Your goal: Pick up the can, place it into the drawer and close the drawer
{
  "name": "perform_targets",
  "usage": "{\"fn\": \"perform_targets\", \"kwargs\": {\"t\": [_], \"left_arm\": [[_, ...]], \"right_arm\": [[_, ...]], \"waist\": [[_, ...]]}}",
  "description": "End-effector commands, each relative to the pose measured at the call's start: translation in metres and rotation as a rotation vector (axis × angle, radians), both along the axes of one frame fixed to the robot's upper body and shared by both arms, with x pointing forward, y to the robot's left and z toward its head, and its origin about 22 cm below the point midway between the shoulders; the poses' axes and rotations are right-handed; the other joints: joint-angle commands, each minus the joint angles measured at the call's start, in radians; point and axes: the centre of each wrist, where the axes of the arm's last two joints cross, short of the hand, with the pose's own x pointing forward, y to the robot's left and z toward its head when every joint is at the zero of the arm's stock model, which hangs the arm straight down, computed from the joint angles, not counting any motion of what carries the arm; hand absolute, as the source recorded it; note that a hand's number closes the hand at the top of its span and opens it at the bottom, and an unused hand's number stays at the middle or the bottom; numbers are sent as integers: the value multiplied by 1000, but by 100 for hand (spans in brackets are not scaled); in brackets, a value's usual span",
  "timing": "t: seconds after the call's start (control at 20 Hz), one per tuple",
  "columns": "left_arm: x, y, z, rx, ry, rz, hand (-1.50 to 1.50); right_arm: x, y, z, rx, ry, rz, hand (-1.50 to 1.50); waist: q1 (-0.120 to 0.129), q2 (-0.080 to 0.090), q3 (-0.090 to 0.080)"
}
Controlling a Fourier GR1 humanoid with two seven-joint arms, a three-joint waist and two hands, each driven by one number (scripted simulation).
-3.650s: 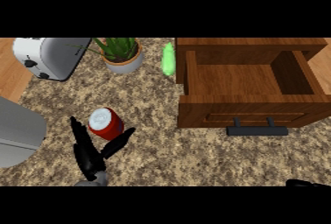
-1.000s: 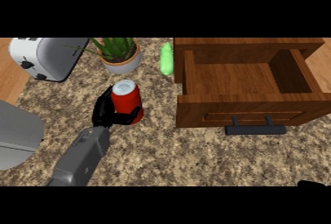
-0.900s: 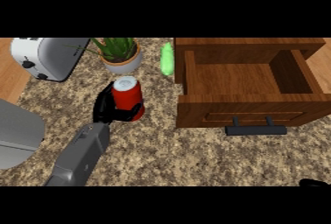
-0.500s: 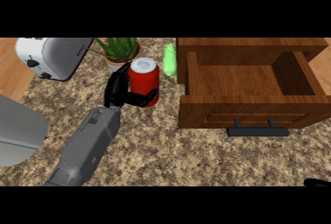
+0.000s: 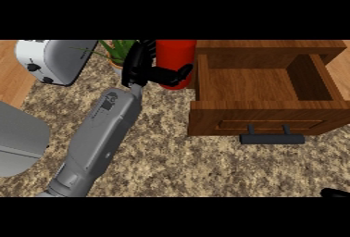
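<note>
My left hand [image 5: 140, 69] has its fingers [image 5: 171, 74] curled round the red can [image 5: 175, 58], held above the table just left of the open drawer [image 5: 263, 88]. Next: carry it right, clearing the drawer's left wall, then lower before letting go. Right hand [image 5: 335, 193] barely shows at the lower right edge; cannot tell its state.

Speckled counter [image 5: 171, 162] under toaster [image 5: 51, 60], plant [image 5: 120, 48].

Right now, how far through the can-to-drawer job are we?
Pick looks done: the left hand is curled round the red can, carried just left of the open drawer. Not yet inside: the can is outside the drawer's left wall. Left: lower it in, let go, push the handle to close.
</note>
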Motion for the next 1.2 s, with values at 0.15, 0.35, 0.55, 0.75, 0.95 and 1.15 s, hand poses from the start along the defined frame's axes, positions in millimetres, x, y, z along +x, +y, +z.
{"fn": "perform_targets", "kwargs": {"t": [0.15,0.35,0.55,0.75,0.95,1.15], "left_arm": [[11,-43,75,41,-15,-15,150],[5,-63,97,71,-26,-29,150],[12,-78,117,99,-40,-49,150],[20,-91,147,93,-4,-35,150],[20,-110,155,138,2,-30,150],[15,-126,164,191,5,-10,150]], "right_arm": [[-2,3,8,11,20,17,-150],[-1,3,8,-6,0,2,-150],[14,1,2,8,-17,-11,-150],[-1,8,11,-9,-23,13,-150],[6,7,14,2,-28,22,-150],[27,6,0,-3,-19,31,-150]], "waist": [[-13,4,0],[-10,3,0],[-13,6,0],[-23,7,0],[-45,12,0],[-51,14,1]]}}
